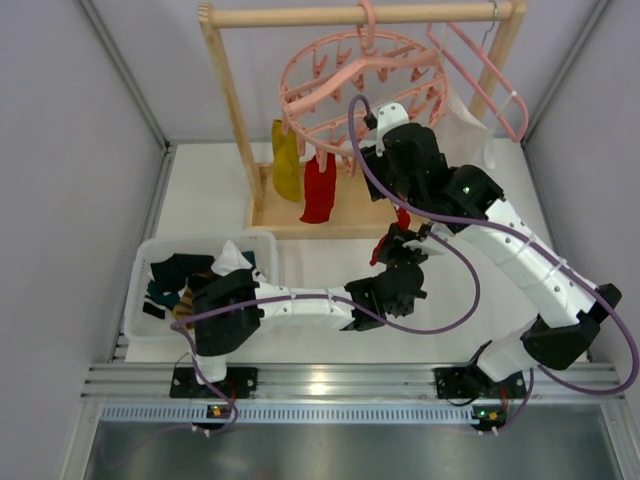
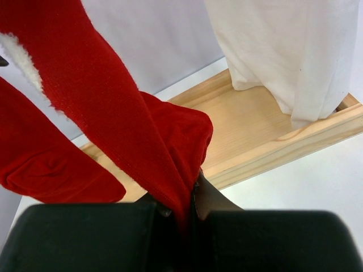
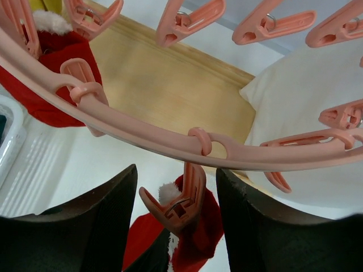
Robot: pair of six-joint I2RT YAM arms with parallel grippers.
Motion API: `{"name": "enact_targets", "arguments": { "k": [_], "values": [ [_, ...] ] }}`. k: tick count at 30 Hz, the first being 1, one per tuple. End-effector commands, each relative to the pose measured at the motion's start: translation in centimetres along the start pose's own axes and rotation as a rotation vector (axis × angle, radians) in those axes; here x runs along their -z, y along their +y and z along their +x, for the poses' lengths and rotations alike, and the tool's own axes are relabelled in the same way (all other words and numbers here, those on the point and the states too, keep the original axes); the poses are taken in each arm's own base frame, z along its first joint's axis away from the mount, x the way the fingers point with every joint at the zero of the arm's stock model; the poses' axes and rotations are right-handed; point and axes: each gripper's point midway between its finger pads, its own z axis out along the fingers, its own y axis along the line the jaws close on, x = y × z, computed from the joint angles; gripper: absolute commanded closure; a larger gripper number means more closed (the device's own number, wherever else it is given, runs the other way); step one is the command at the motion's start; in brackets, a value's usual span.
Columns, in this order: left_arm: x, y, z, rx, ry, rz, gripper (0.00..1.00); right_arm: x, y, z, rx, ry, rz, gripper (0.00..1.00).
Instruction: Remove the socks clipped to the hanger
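A white tabletop (image 1: 210,200) carries a wooden rack (image 1: 232,100) at its far side and a clear bin (image 1: 195,240) at the near left. The right arm (image 1: 520,260) reaches up and back to the rack. The left arm (image 1: 300,305) lies across the near tabletop, its wrist in the middle, in front of the rack's base. From the rack's top bar hang the hanger (image 1: 292,95), a round pink ring with spokes and dangling clips, and just to its right a plain pink hanger (image 1: 480,70). A white bag (image 1: 462,125) hangs at the ring's right side, its lower end down at the rack's base board in the left wrist view. The bin holds a heap of dark socks (image 1: 175,272) with a scrap of white. Two socks hang side by side from the ring's left edge: a yellow sock (image 1: 286,165) and a red sock (image 1: 320,190). A second red sock (image 2: 153,141), with a fuzzy white cuff, slants from under the ring's near edge down to the left jaws, which are pressed together on its lower end. The right jaws are spread wide just under the ring's rim, one finger on either side of a single clip (image 3: 176,204). The second red sock's cuff sits right against this clip, but whether the clip bites it cannot be told.
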Motion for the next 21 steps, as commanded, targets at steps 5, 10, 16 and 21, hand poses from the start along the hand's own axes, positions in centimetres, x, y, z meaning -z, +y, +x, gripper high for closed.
{"name": "enact_targets", "arguments": {
  "k": [5,10,16,21],
  "values": [
    [0.7,0.0,-1.4,0.056,-0.027,0.018,1.0,0.8,-0.3,-3.0,-0.068,-0.114,-0.103,0.44],
    [0.7,0.0,-1.4,0.055,-0.029,0.021,1.0,0.3,-0.6,-3.4,-0.077,-0.12,-0.11,0.46],
    [0.8,0.1,-1.2,0.052,-0.028,0.022,1.0,0.4,-0.9,-4.2,-0.094,-0.144,-0.109,0.64],
    [1.0,0.3,-1.2,0.052,-0.026,0.022,1.0,0.2,-0.7,-4.1,-0.106,-0.147,-0.113,0.84]
  ]
}}
